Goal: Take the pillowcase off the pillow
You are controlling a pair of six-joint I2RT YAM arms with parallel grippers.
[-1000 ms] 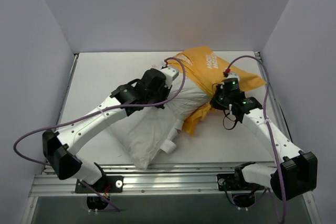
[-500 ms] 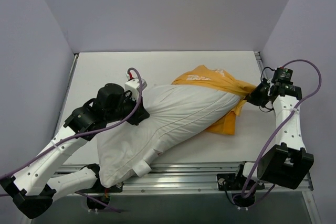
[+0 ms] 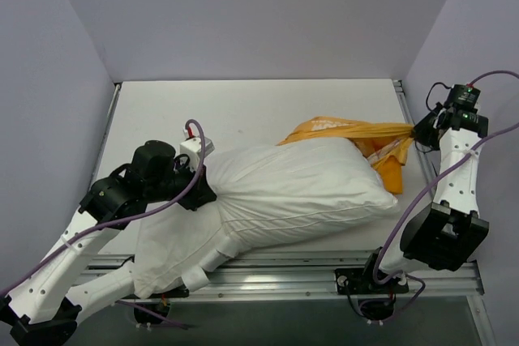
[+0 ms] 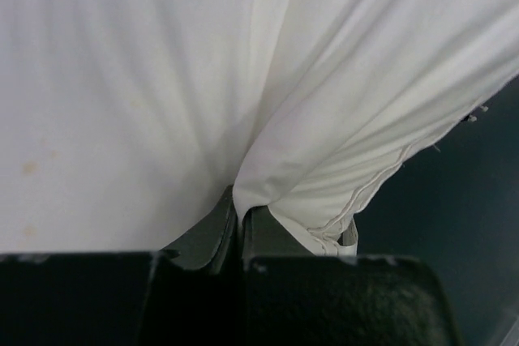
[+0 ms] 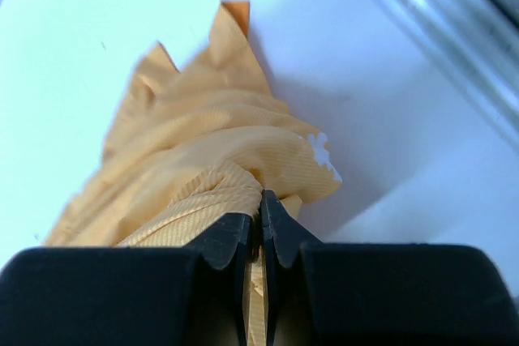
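Observation:
The white pillow (image 3: 284,192) lies across the table's near half, almost wholly bare. The orange-yellow pillowcase (image 3: 357,131) is stretched taut off the pillow's far right corner toward the right edge, with a loose flap (image 3: 395,169) hanging beside the pillow's right end. My left gripper (image 3: 199,192) is shut on a pinch of pillow fabric (image 4: 243,192) at the pillow's left part. My right gripper (image 3: 418,134) is shut on a bunched end of the pillowcase (image 5: 219,176) at the table's right edge.
A metal rail (image 3: 268,269) runs along the table's near edge, and the pillow's near left corner (image 3: 162,269) hangs over it. Another rail (image 5: 438,38) runs along the right edge, close to my right gripper. Grey walls stand on three sides.
My right gripper has pulled the pillowcase further right and back, baring more pillow. My left gripper has drawn the pillow left and toward the near edge.

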